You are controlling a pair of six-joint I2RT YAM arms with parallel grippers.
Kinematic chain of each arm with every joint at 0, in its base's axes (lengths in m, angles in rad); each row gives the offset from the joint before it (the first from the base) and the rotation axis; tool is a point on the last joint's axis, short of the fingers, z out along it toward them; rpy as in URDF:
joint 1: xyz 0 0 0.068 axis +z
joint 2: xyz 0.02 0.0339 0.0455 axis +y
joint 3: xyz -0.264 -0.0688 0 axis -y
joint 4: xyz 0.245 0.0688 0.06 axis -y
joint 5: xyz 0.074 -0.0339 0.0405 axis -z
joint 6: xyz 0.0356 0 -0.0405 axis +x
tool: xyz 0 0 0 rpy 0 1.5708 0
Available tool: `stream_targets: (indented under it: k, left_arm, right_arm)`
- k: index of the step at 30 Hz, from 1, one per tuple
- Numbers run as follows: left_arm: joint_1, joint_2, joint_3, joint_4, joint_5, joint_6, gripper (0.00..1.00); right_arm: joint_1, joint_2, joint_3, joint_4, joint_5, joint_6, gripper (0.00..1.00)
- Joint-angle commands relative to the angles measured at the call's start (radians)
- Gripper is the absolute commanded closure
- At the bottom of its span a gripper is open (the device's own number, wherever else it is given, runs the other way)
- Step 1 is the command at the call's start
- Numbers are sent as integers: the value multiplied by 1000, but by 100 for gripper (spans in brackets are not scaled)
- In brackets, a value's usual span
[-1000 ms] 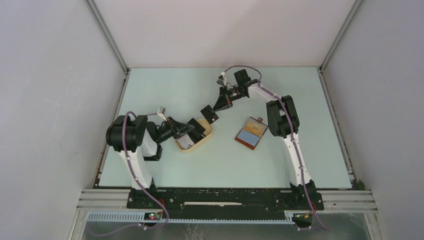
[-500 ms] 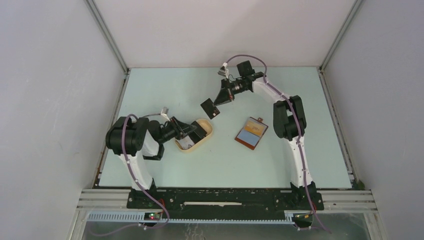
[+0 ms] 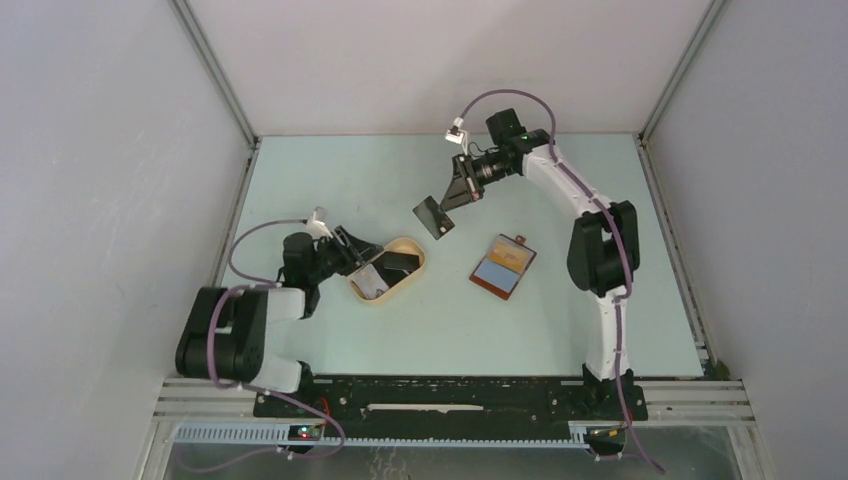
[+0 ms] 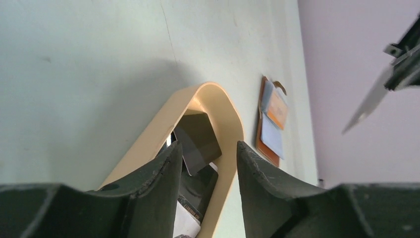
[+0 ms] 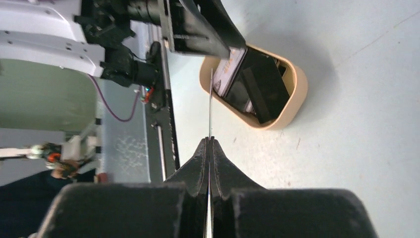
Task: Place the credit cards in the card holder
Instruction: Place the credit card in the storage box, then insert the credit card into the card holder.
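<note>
My right gripper (image 3: 450,206) is shut on a black credit card (image 3: 433,217) and holds it in the air between the beige oval tray (image 3: 412,272) and the card holder (image 3: 503,267). In the right wrist view the card shows edge-on (image 5: 210,104) above the shut gripper (image 5: 210,141). The card holder lies open on the table with a blue and an orange card in it; it also shows in the left wrist view (image 4: 271,124). My left gripper (image 3: 362,257) is open at the tray's left end, over the black and white cards (image 4: 198,141) in it.
The tray (image 4: 225,106) sits left of the table's middle. White walls with metal rails close the table on three sides. The arm bases stand at the near edge.
My right gripper has lifted the black card. My left arm has drawn back, its gripper still at the tray's left end.
</note>
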Motion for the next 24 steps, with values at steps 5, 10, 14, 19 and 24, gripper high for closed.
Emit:
stream_targets:
  k: [5, 10, 14, 19, 24]
  left_arm:
    - [-62, -415, 12, -427, -226, 254, 49]
    - [-276, -595, 23, -459, -334, 314, 47]
    - [-460, -614, 20, -376, -426, 290, 43]
    - [-644, -456, 32, -199, -514, 174, 43]
    - [-802, -196, 187, -150, -586, 150, 43]
  right_arm:
    - [-19, -333, -247, -120, 247, -325, 100]
    - [-77, -482, -419, -99, 317, -397, 100]
    - [-108, -518, -514, -71, 385, -419, 100]
    - [-161, -456, -528, -64, 428, -390, 100]
    - [-220, -412, -517, -77, 399, -374, 100]
